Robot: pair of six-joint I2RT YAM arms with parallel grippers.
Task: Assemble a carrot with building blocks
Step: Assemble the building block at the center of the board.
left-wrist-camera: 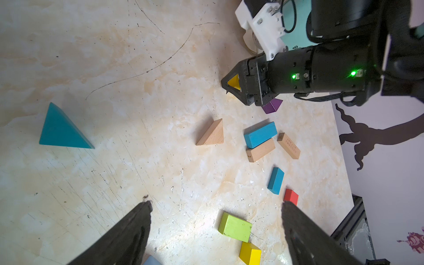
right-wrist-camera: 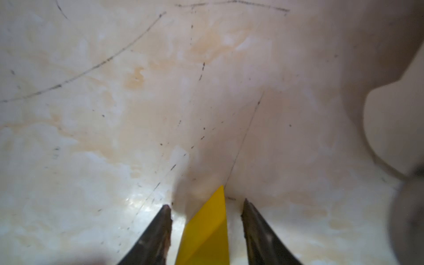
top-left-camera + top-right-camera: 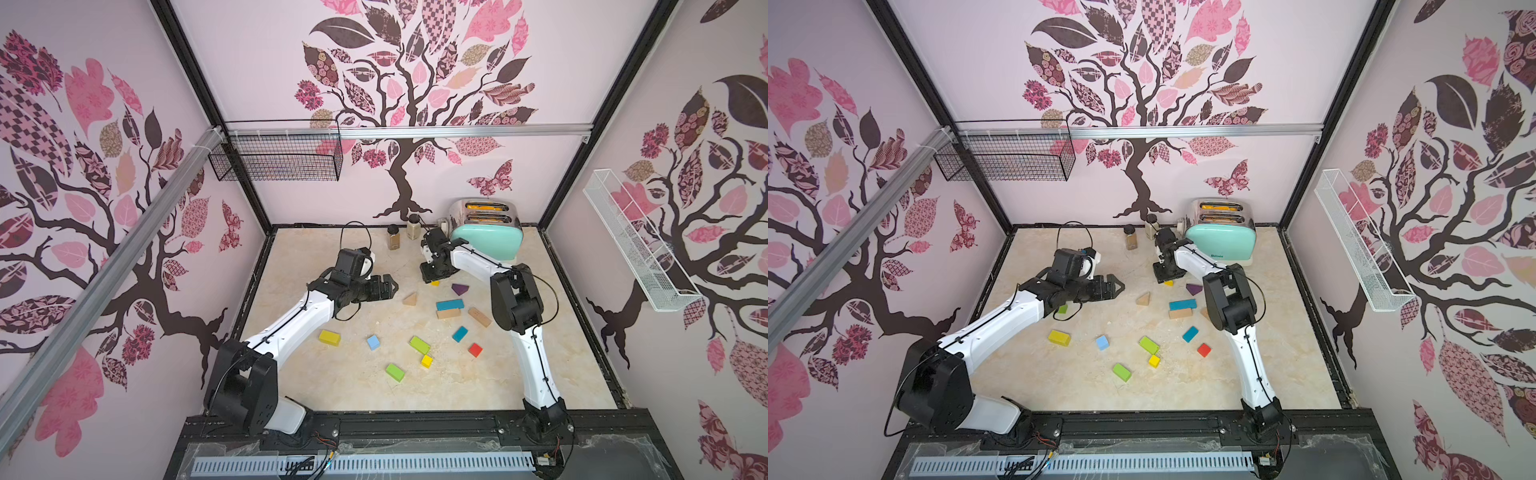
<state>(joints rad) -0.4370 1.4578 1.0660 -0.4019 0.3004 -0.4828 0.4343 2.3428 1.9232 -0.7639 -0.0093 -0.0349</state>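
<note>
On the far middle of the surface (image 3: 478, 386), the yellow wedge (image 2: 206, 231) is being straddled by the right claw (image 2: 206, 203), half-closed with slim gaps showing; whether it is gripped cannot be told. The left claw (image 1: 215, 204) is being held wide open and empty, probably awaiting its turn. Other blocks (image 3: 419, 345) are lying scattered nearer.

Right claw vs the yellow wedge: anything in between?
Nothing visible. The yellow wedge sits between the open jaws of the right claw, with a strip of bare table showing on each side. The purple wedge lies beside the claw, outside the jaws.
</note>
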